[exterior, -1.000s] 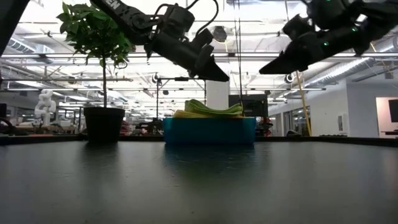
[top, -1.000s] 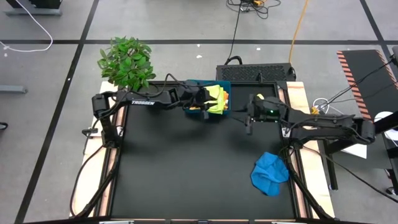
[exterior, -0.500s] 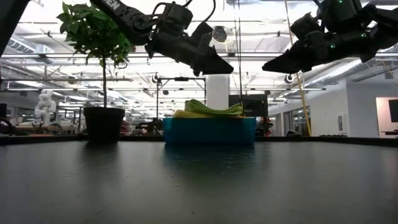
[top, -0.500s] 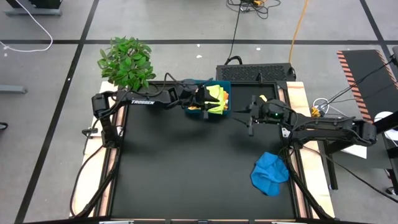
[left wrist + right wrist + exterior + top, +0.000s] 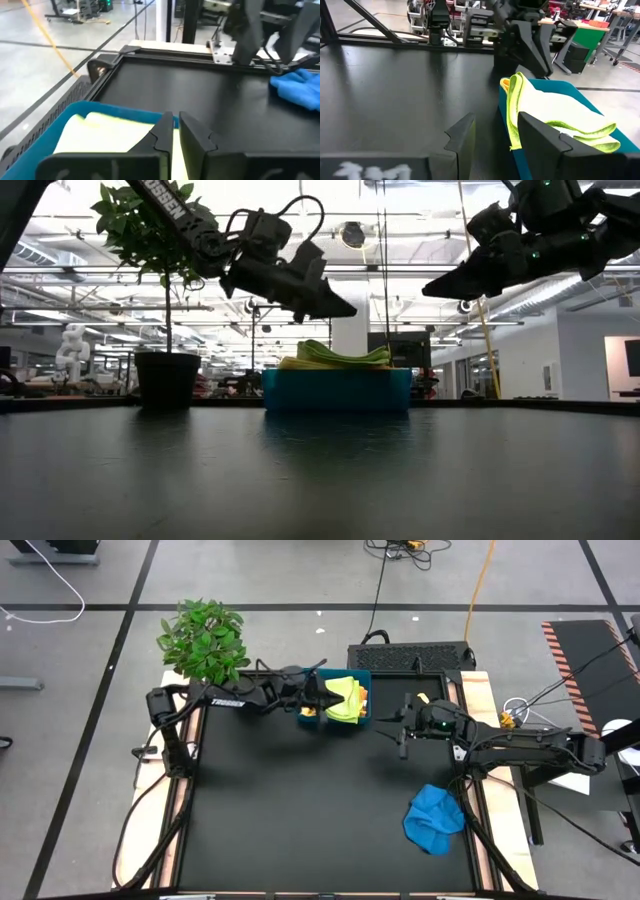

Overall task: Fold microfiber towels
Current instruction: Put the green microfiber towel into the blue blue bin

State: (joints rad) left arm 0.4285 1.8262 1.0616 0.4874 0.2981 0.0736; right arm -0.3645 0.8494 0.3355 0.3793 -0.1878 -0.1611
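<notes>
A teal tray (image 5: 335,390) at the table's far edge holds a stack of microfiber towels lying flat: a folded lime green one (image 5: 100,135) on top, and an orange edge (image 5: 364,698). My left gripper (image 5: 345,310) hovers shut over the tray's left part (image 5: 322,695), clear of the towels. My right gripper (image 5: 492,132) stands open just right of the tray (image 5: 392,732), in the air, holding nothing. A crumpled blue towel (image 5: 435,818) lies on the table near its right edge.
A potted plant (image 5: 205,640) stands at the far left corner, close to my left arm. A black box (image 5: 410,657) sits beyond the far edge. The black table surface (image 5: 300,810) between the tray and the near edge is bare.
My left gripper has drawn back a little toward the table's left edge and sunk slightly over the tray, and its fingers have shut with nothing between them. The towels lie as before.
</notes>
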